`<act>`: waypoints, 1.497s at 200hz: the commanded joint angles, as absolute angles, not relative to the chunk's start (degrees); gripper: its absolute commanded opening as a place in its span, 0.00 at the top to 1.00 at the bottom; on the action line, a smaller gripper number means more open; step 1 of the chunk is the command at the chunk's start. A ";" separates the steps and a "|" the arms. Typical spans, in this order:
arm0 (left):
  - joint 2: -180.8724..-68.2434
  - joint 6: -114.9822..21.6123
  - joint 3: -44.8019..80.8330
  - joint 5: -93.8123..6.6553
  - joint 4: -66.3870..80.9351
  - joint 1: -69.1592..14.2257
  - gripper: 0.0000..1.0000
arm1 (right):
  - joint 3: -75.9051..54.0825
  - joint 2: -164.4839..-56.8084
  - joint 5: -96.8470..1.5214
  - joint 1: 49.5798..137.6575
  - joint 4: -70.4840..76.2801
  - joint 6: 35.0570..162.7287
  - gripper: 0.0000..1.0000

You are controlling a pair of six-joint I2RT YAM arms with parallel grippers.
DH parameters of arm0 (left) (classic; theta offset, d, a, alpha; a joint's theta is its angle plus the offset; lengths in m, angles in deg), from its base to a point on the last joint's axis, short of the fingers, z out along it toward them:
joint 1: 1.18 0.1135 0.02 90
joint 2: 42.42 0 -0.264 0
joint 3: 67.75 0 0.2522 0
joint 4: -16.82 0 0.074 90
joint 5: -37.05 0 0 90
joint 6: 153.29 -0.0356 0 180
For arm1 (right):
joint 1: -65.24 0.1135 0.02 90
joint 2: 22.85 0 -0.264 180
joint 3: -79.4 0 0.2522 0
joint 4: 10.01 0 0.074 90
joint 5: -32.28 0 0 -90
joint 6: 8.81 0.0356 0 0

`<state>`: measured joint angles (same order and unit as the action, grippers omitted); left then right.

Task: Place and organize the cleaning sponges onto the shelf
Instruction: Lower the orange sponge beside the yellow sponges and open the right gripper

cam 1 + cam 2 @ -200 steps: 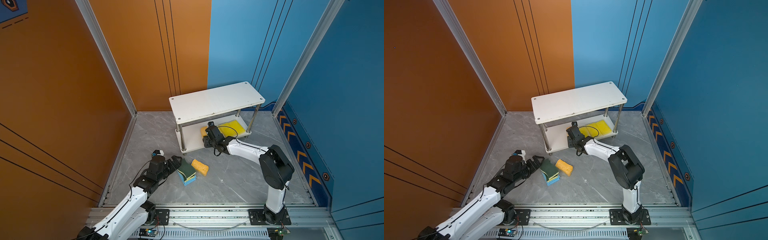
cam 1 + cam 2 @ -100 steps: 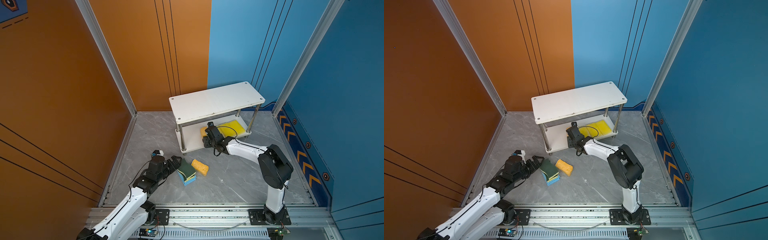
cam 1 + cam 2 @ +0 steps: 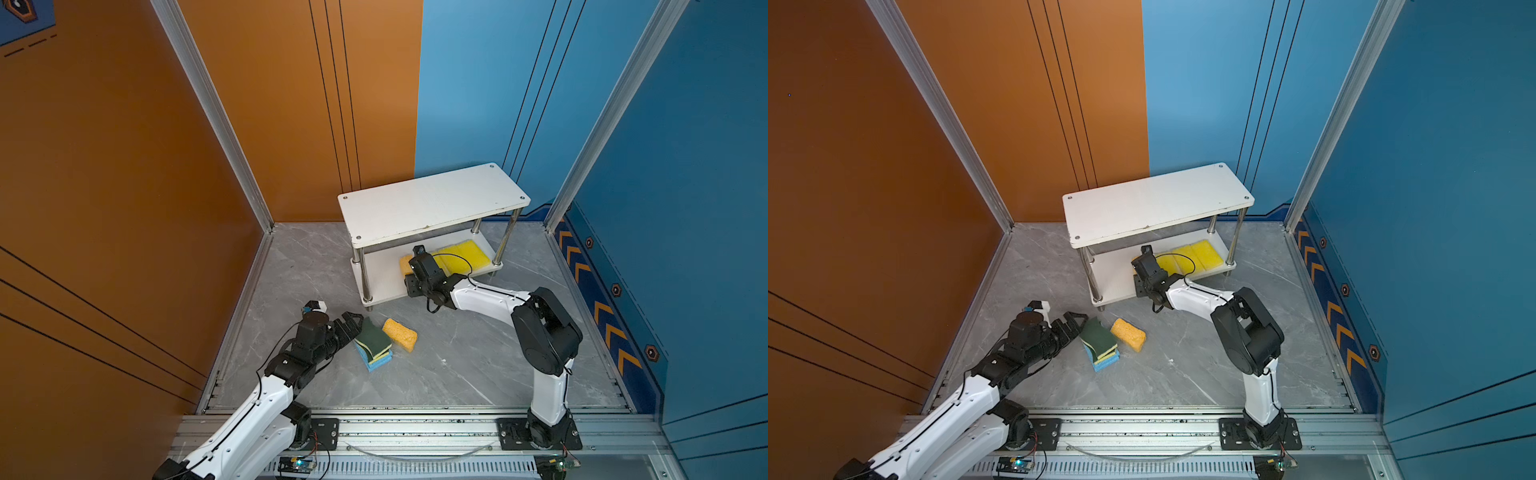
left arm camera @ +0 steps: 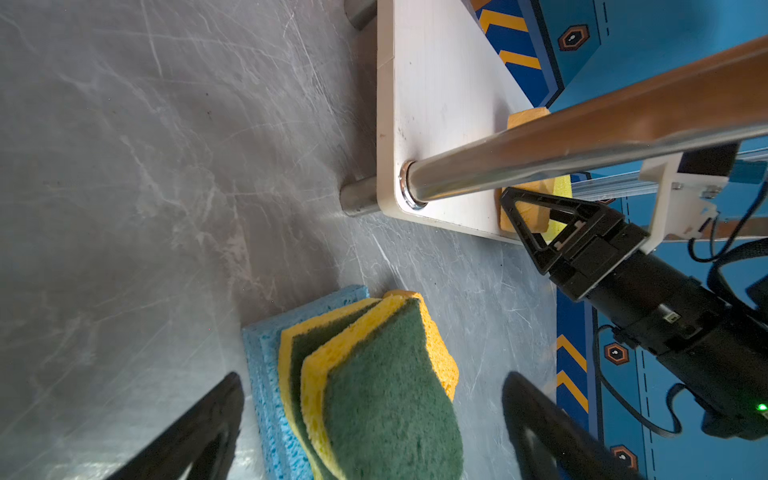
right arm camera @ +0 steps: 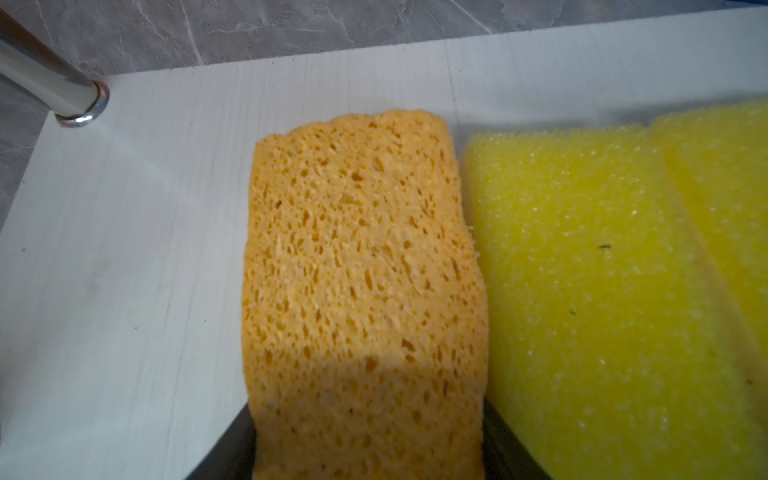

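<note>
Orange sponge (image 5: 365,270) lies on shelf (image 5: 124,249) lower board, just beside yellow sponges (image 3: 461,254), R gripper (image 5: 368,453) clamped on its end. 2nd orange (image 3: 400,333) & green/blue stack (image 4: 374,395) on floor (image 3: 457,365); L gripper (image 4: 370,432) open, jaws either side of stack.

White shelf (image 3: 432,203), orange porous sponge (image 5: 365,270), yellow sponges (image 5: 582,291), grey marbled floor (image 3: 457,374)

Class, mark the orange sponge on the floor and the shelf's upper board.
orange sponge on the floor (image 3: 400,334): in a top view, porous upper face.
shelf's upper board (image 3: 432,203): in a top view, bare middle.
</note>
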<state>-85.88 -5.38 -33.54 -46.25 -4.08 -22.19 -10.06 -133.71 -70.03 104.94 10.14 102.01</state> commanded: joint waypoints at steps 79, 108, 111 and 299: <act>-84.60 -6.16 -32.72 -46.97 -5.73 -21.74 0.02 | -10.97 -133.37 -72.25 105.05 9.54 100.03 0.40; -84.58 -6.16 -32.83 -46.89 -5.73 -21.74 0.02 | -11.05 -133.15 -72.56 105.05 9.54 100.03 0.39; -84.60 -6.16 -32.85 -46.89 -5.72 -21.74 0.03 | -11.01 -133.17 -72.57 105.05 9.55 99.96 0.40; -84.69 -5.99 -33.02 -47.06 -5.42 -21.83 0.02 | -11.08 -132.71 -76.53 107.16 10.50 99.12 0.36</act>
